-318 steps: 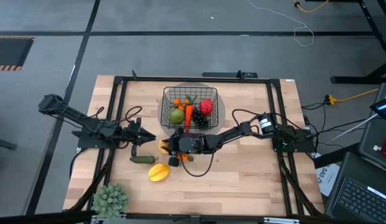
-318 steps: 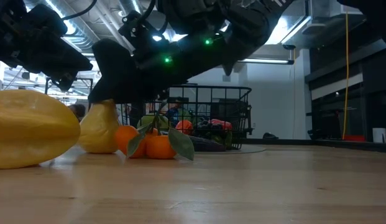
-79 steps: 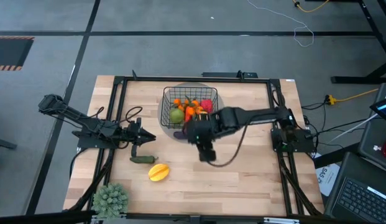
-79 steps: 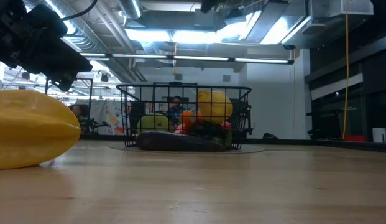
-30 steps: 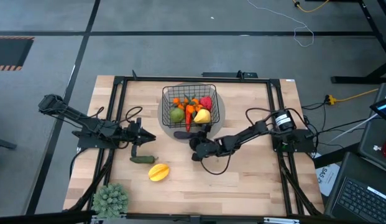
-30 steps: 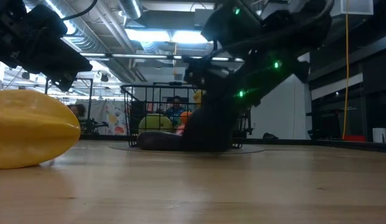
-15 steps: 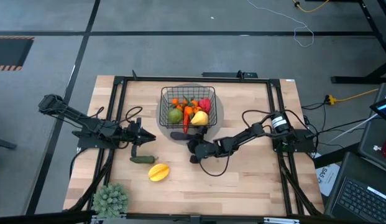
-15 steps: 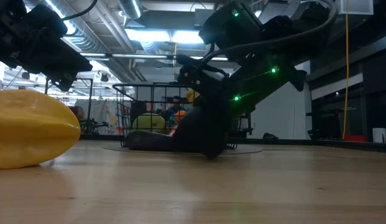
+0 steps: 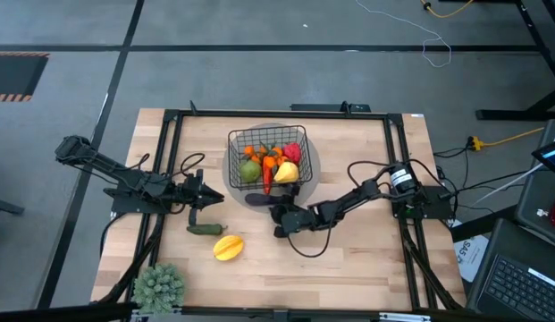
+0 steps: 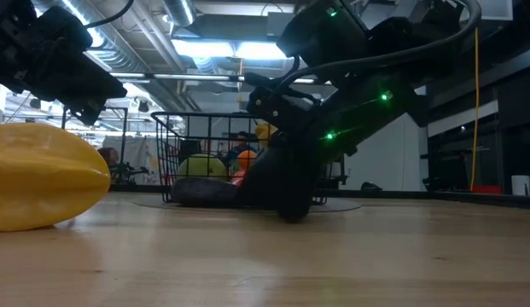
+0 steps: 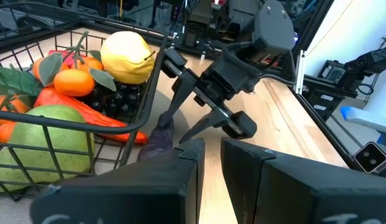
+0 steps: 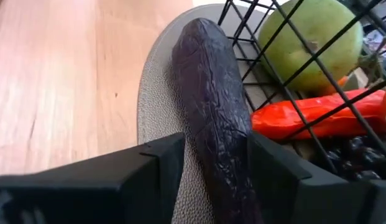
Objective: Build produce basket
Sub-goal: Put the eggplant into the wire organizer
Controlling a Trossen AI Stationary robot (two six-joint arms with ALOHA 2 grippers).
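The right arm reaches low across the table from the right edge toward the middle, bent at the elbow, its forearm sloping down to the gripper. The right gripper [image 9: 279,217] sits at table level just in front of the basket [image 9: 234,172], fingers parted around one end of the eggplant [image 12: 214,118]. The wrist view shows a dark finger [image 12: 149,168] on each side of the eggplant, close against it; a firm grip cannot be told. The eggplant lies outside the basket, along its near wall, on a round grey mat [image 12: 155,115].

The left arm rests at the table's left side, stretched toward the centre. The left gripper [image 9: 208,202] hangs well above the table, behind the cucumber [image 9: 205,229], fingers a narrow gap apart and holding nothing.

One black wire basket stands at the table's middle back. Inside it show one green apple [image 9: 250,172], one yellow pear-shaped piece [image 9: 288,170], one red pepper [image 9: 294,150], one orange-red carrot [image 9: 267,176], a bunch of leafy tangerines [image 9: 262,153], at least three, and one cluster of dark grapes [image 11: 121,99].

On the bare wood lie one cucumber, one yellow star-shaped fruit [image 9: 227,247] and one spiky potted plant [image 9: 158,286] at the near left corner.
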